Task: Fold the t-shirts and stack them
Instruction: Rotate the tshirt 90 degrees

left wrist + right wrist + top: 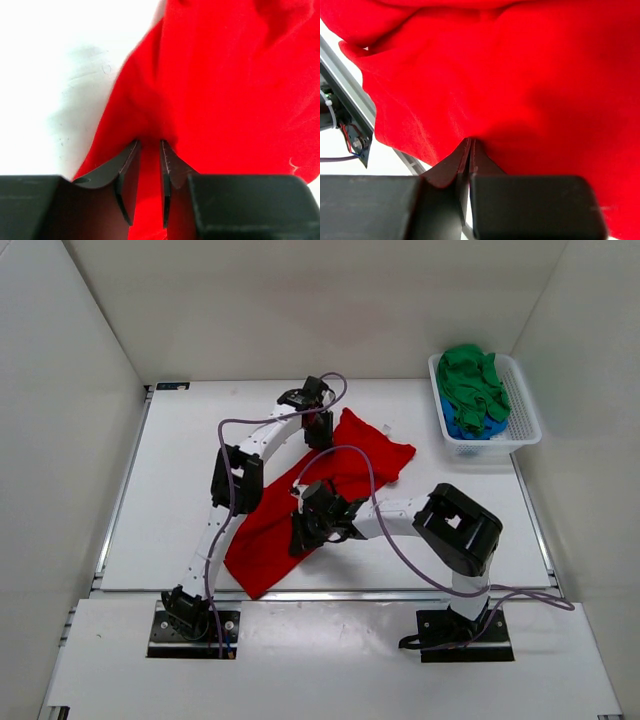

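White walls box in a white counter (170,490), where the red t-shirt (380,462) lies spread on a slant from the near left toward the far right. At the shirt's far end the left pincer (150,144) is narrowed onto a pinched fold of the red cloth. Nearer the middle, the right pincer (471,141) is clamped tight on the cloth. Far right, a white perforated basket (525,410) holds the green t-shirt (472,380) heaped over the blue t-shirt (462,427).

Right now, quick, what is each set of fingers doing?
Left fingers: closed on the red t-shirt.
Right fingers: closed on the same t-shirt.
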### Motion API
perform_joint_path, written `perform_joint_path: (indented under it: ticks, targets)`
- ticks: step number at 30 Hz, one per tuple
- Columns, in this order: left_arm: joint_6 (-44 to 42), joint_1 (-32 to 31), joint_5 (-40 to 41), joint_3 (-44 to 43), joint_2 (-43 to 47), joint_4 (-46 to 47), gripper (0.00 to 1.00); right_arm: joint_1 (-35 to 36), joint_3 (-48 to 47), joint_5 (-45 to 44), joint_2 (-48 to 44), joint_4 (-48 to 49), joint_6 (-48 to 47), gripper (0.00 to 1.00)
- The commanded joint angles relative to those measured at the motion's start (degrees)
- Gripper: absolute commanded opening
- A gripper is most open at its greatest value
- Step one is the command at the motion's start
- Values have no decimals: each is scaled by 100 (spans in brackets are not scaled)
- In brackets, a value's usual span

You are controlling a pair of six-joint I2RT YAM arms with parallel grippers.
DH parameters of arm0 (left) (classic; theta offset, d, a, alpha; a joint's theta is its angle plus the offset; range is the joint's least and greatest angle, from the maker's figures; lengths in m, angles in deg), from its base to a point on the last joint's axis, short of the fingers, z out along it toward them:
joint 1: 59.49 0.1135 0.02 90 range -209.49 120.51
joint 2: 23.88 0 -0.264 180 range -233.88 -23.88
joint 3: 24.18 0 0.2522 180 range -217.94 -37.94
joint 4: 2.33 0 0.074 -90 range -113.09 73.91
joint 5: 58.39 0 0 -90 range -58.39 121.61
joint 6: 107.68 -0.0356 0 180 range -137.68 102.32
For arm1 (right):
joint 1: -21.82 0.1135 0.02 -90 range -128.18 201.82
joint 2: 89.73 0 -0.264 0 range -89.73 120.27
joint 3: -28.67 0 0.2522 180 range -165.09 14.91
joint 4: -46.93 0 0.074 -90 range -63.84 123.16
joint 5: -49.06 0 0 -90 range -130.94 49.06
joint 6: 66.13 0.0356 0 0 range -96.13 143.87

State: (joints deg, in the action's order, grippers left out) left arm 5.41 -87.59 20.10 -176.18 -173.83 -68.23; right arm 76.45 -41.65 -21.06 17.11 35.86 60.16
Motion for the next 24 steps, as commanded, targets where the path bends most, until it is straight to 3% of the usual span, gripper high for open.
perform_joint_path:
  ticks: [1,6,13,24]
  targets:
    - [10,155,150,-398,-114,-429,33,4,74,-546,196,-901,-175,0]
    - [187,559,122,120,123,-191,32,-365,92,-652,47,-1946,-762,0]
    - [240,1086,351,411,431,-139,33,-1130,198,-99,-269,-2677,-1703,0]
    - [345,1439,500,-511,-69,-472,34,-1991,137,-369,-463,-3266,-2188,0]
